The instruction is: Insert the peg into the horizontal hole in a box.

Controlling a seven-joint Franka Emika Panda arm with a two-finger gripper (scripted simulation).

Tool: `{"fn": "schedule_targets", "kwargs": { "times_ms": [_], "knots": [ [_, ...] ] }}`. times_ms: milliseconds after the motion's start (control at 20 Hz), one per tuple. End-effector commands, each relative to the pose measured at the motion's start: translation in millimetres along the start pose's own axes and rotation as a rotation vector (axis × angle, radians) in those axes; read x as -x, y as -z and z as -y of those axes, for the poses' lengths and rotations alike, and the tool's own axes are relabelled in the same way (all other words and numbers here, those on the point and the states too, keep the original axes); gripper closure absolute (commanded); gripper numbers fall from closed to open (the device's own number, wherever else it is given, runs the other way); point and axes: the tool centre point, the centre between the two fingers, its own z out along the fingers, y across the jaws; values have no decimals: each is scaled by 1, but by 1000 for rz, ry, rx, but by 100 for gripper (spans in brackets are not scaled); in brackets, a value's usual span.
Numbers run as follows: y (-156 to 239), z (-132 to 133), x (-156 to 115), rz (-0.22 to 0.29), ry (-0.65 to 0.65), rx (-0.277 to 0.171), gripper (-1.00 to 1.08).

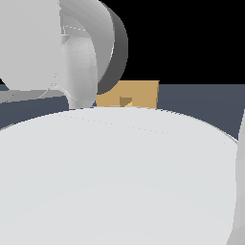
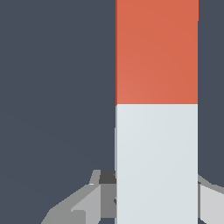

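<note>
Arm body point(image 1: 115, 177) fills most of the exterior view: one big pale grey link across the lower frame, more rounded links stacked above it toward the exterior view's left. Dark blue-grey tabletop point(image 1: 201, 103) shows only as a band behind the arm in that view, and as the flat background in the wrist view. Box point(image 1: 139, 93) is tan, sits on the tabletop behind the arm, its lower edge cut off by the big link and its left side partly covered by the rounded links. Hole point(image 1: 125, 101) is a small dark opening low in the visible part of the box face, just above the link's edge. Peg point(image 2: 156, 131) is not visible in the exterior view; the wrist view has it close up, running lengthwise away from the camera over the tabletop, white half nearer the tool, orange-red half beyond it. Tool point(image 2: 156, 205) sits at the peg's white end, one grey finger point(image 2: 83, 203) on one side and one on the other, both right against the peg, so it looks clamped on it, though the contact faces are hidden behind the peg.
</note>
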Motion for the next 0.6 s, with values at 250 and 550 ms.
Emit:
{"fn": "schedule_targets", "kwargs": {
  "times_ms": [250,550],
  "knots": [
    [22,15,-37,0,-25,3,108],
    [50,35,-86,0,-59,4,108]
  ]
}}
